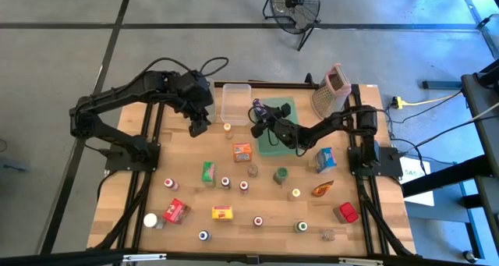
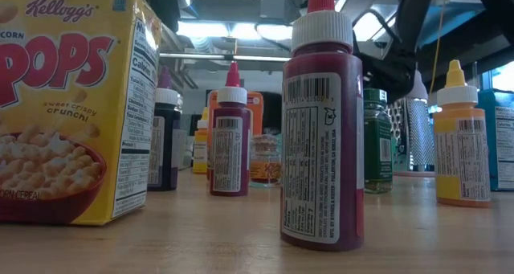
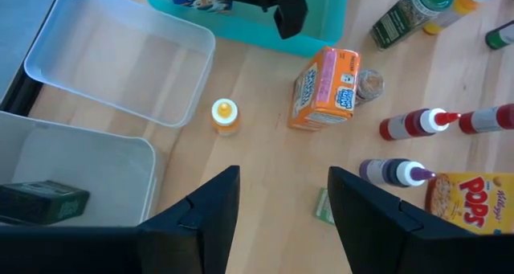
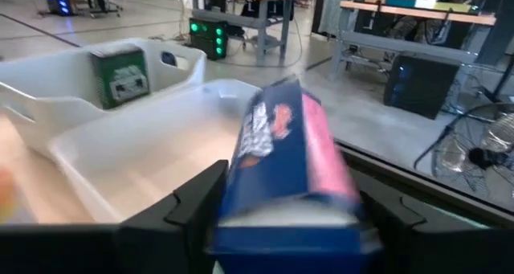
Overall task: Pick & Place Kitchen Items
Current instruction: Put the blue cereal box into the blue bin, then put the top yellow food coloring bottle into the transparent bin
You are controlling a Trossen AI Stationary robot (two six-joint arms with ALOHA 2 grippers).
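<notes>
We judge the job barely begun: one green carton (image 4: 118, 75) sits binned, most groceries crowd the counter (image 1: 187, 200). Right tool (image 4: 281, 218), fingers parted, brackets a blue carton (image 4: 285, 165) over the tray; left tool (image 3: 277, 198) hangs apart, empty.

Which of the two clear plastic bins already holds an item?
The bin under the left arm: a dark green carton lies inside it. The neighbouring bin is empty.

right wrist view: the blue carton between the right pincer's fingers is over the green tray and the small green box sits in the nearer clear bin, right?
Not quite. In the right wrist view the small green box sits in the farther clear bin, not the nearer one. The blue carton is between the right pincer fingers, over the green tray.
</notes>
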